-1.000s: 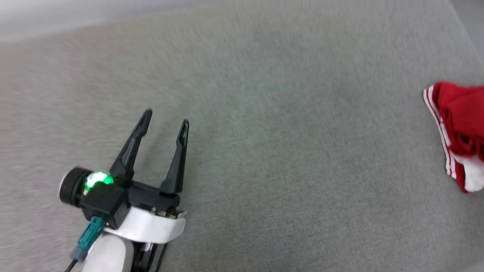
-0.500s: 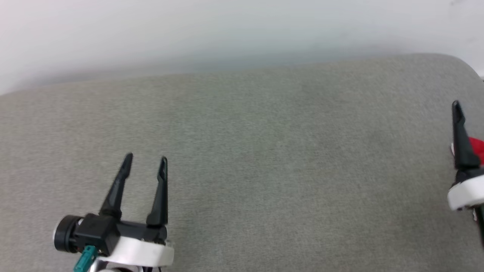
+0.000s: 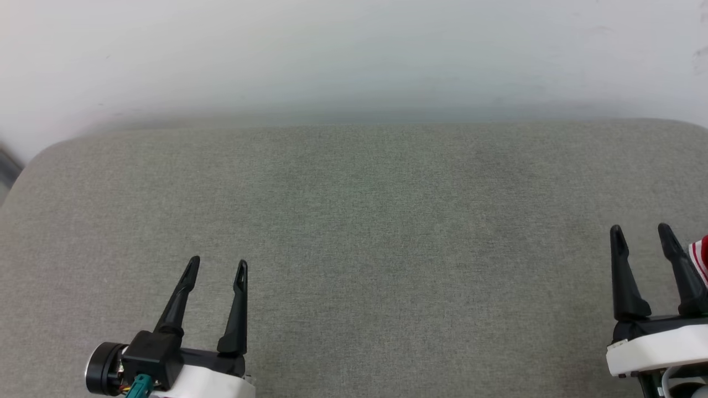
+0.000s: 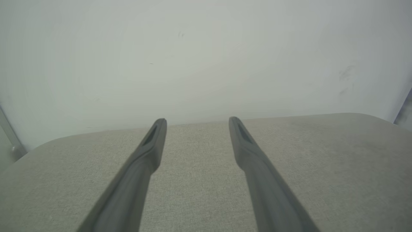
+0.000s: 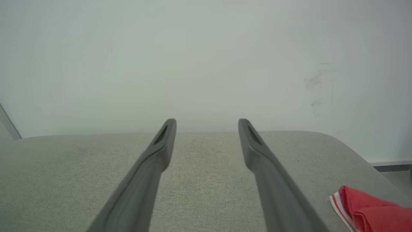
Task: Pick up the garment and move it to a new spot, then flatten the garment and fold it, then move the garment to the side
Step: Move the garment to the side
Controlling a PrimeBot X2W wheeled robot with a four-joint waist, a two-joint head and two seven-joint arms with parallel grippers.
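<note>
Seen from the head, the left gripper [image 3: 217, 262] sits at the lower left over a grey padded surface [image 3: 354, 221]. Its two fingers are spread wide with nothing between them. The right gripper [image 3: 640, 229] stands at the lower right, equally wide and empty. A sliver of the red shirt [image 3: 701, 257] with white stripes shows at the right edge, close beside the right gripper's outer finger.

In the left wrist view, the parted fingers [image 4: 145, 154] point across the grey fabric toward a pale wall [image 4: 206, 48].

In the right wrist view, the shirt lies bunched on the surface at the lower right corner. It is to the right of the spread fingers and apart from them.
</note>
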